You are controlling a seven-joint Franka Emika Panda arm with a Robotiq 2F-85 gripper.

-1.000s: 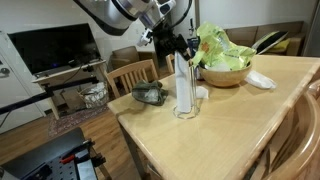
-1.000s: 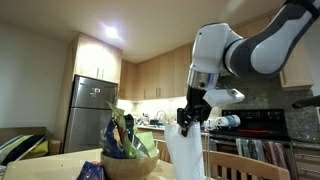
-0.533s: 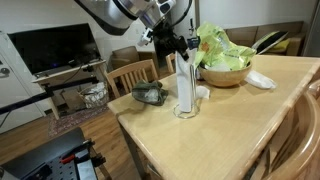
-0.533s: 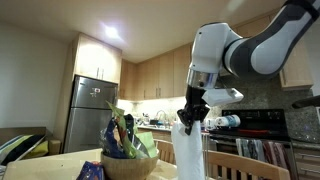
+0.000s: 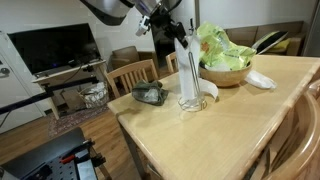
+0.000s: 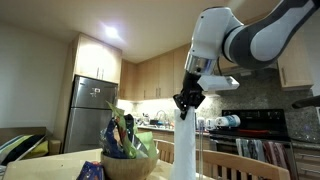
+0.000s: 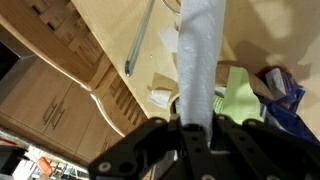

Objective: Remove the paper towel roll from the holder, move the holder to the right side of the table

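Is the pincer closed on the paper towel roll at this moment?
Yes, the wrist view shows the pincer clamping the paper towel roll.

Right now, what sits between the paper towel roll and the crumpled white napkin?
A wooden bowl holding green contents, seen in an exterior view, sits between the paper towel roll and the napkin.

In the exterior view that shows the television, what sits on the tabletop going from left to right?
dark object → paper towel roll → bowl → crumpled napkin
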